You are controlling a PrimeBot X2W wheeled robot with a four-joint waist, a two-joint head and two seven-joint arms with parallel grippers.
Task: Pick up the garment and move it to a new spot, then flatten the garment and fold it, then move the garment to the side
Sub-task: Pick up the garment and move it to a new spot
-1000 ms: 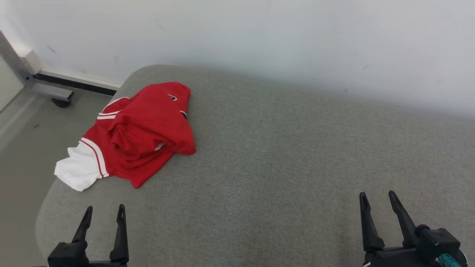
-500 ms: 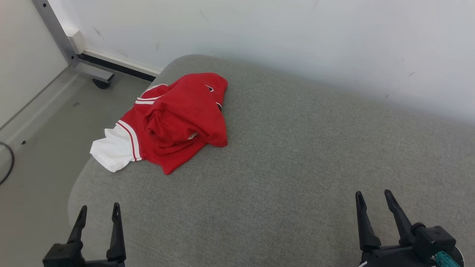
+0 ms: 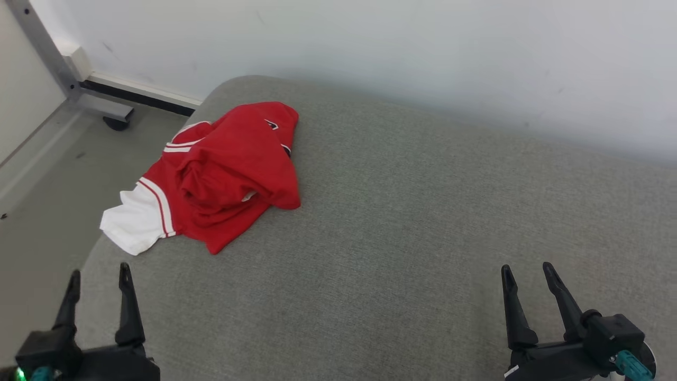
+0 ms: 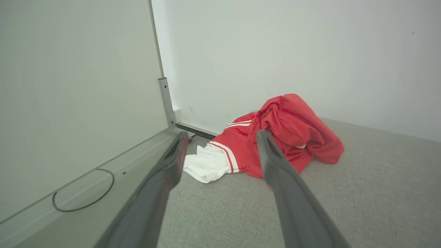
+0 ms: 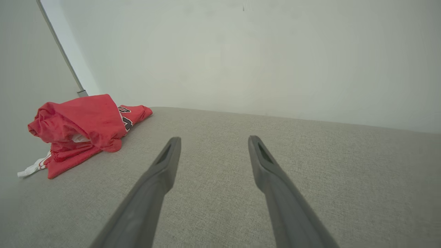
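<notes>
The garment [image 3: 227,169] is a crumpled red shirt with white striped sleeves, heaped at the far left corner of the grey cushioned surface [image 3: 412,211]; one white sleeve [image 3: 132,225] hangs at the left edge. In the left wrist view the garment [image 4: 293,127] lies ahead of the fingers; in the right wrist view the garment [image 5: 79,127] sits far left. My left gripper [image 3: 98,272] stands open near the front left edge, well short of the shirt. Open and empty too, my right gripper [image 3: 526,270] hovers at the front right.
A white wall [image 3: 370,53] runs behind the cushion. Left of the cushion is grey floor [image 3: 42,174] with a metal frame leg and caster [image 3: 113,119]. A cable loop [image 4: 82,193] lies on the floor in the left wrist view.
The head camera has swung, shifting the whole picture right and then partly back. My left gripper now shows further left in the view. The garment lies as before.
</notes>
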